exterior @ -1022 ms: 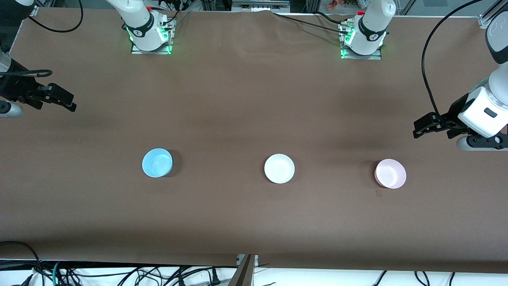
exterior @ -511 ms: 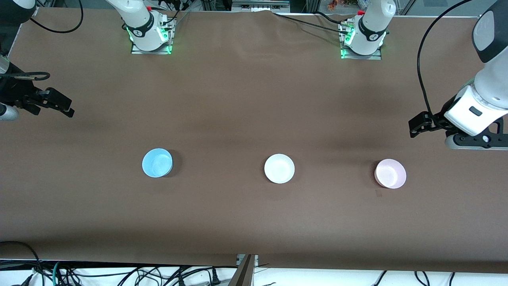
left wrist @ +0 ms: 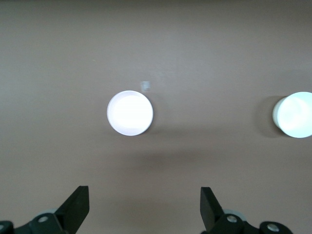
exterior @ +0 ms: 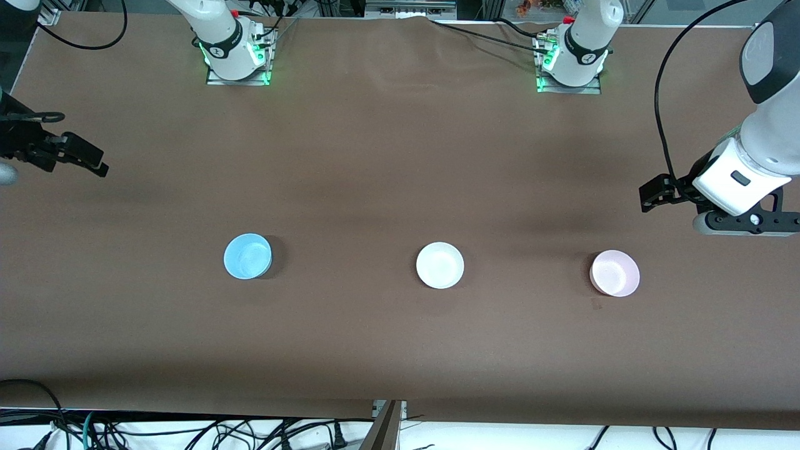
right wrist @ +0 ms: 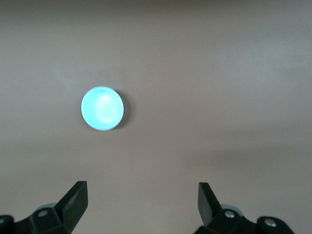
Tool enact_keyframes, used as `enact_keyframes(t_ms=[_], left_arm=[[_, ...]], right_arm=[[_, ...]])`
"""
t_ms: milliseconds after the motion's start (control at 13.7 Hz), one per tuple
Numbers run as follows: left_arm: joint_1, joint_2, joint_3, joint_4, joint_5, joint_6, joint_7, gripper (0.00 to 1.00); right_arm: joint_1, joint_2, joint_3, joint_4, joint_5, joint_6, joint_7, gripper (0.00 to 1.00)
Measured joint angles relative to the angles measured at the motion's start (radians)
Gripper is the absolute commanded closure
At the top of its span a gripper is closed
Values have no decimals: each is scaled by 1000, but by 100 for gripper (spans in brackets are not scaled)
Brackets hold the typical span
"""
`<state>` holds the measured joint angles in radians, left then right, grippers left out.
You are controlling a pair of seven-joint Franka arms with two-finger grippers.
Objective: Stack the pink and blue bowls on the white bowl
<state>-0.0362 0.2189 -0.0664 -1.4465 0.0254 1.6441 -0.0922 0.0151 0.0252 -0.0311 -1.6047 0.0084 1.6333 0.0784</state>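
On the table, blue bowl, white bowl, pink bowl, each empty; left hand and right hand spread wide, empty.

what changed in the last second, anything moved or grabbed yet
Both hands shifted a little and grabbed nothing. The left hand edged toward the table's middle; the right hand drew back toward its end. Both are open. The blue bowl, white bowl and pink bowl stayed put.
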Motion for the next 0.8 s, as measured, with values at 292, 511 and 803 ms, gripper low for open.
enact_keyframes(t_ms=[292,511,803], left_arm=[[13,2,1,-5,-16,0,25,0],[38,3,1,-20,-25,8,59,0],[55,8,2,-40,-25,44,67,0]], right_arm=[[3,-26,21,0,0,-103,0,0],[4,-26,29,0,1,-107,0,0],[4,-27,29,-3,1,-107,0,0]])
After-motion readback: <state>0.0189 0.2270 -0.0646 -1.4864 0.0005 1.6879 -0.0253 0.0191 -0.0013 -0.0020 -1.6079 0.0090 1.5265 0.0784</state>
